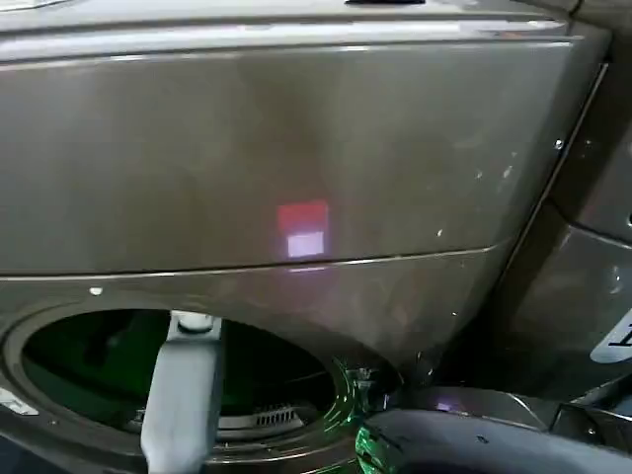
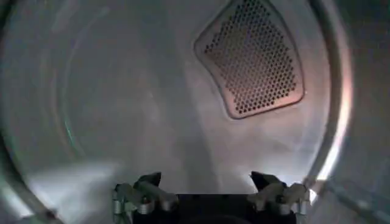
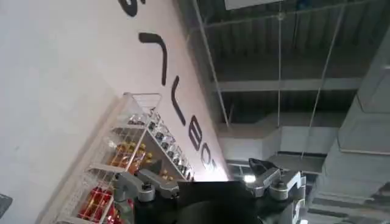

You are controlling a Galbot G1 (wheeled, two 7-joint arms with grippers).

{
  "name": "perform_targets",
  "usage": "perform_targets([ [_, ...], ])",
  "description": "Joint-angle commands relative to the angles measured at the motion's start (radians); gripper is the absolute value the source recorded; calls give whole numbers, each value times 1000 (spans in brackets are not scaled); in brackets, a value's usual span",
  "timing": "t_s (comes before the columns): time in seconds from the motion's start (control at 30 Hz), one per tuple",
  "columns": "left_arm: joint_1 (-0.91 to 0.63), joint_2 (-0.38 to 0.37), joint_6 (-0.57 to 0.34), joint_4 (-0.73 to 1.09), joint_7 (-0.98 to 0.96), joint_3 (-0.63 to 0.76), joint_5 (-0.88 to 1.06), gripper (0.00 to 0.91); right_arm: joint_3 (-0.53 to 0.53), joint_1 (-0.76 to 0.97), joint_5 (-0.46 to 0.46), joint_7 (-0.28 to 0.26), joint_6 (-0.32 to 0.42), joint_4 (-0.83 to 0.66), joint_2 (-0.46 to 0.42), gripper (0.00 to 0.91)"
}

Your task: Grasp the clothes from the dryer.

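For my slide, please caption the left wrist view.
Left tool open inside the dryer drum, facing its perforated vent panel.

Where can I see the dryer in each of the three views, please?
Head view: the dryer fills the picture, porthole at lower left, left arm reaching in.
Left wrist view: the drum's inside, beyond the open left hand.
Right wrist view: a wall and ceiling instead, past the right hand.
Shared landmark: the drum.

dryer (image 1: 296,148) porthole cut off (lower edge), drum interior blurred
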Motion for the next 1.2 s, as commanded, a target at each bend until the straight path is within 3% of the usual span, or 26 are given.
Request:
perform_targets([
  [0.03,-193,-5,-8,356,39,1,91,907,-6,5,-3,-1,3,3,2,907],
  [0.3,-306,43,3,575,333,159,371,907,-25,23,-7,-3,5,14,6,907],
  [0.63,-458,69,-117,737,541,307,557,907,-33,26,-11,-6,11,15,12,907],
  [0.83,-509,86,-164,836,610,402,670,907,-35,28,-11,-8,13,15,14,907],
  [1.2,-522,93,-132,832,598,425,969,907,-38,28,-11,-12,15,23,22,907],
])
